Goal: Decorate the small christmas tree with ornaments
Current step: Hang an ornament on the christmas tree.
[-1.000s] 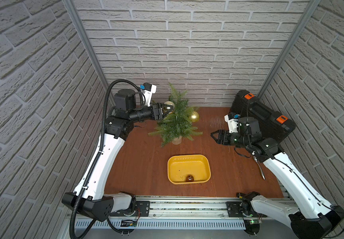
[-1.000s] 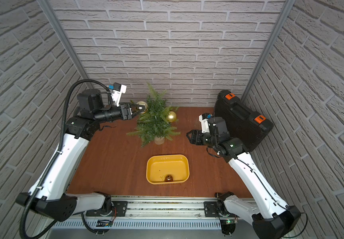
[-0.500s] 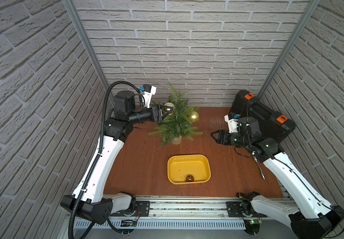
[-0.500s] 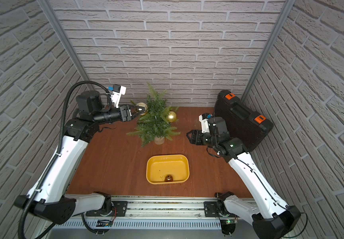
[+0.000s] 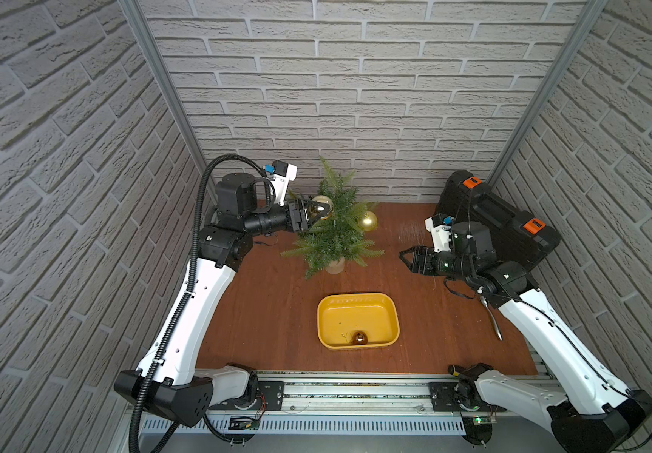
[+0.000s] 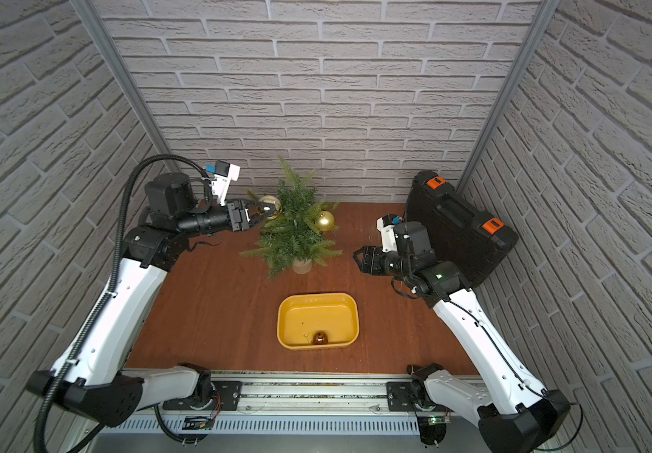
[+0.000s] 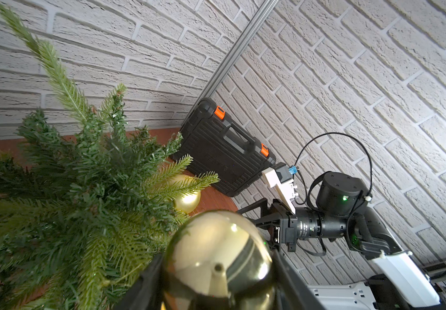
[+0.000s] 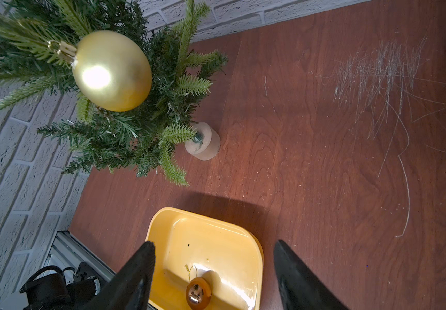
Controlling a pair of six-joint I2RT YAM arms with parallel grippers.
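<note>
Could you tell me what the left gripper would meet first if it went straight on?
Most likely the upper branches of the small christmas tree: the left gripper, shut on the shiny gold ornament, points straight at them, though depth is unclear.

You see the mirror bauble (image 7: 216, 257), glossy gold; the matt bauble (image 8: 110, 71), dull gold; the amber bauble (image 8: 198, 292), glossy, in a smooth, shiny yellow plastic tray (image 8: 211, 241). The tree (image 5: 336, 235) has plastic-looking needles and a matt, rough pot (image 8: 205, 145). The wood-grain table (image 8: 310, 161) is finely scratched; the case (image 7: 216, 150) is ribbed black plastic.
</note>
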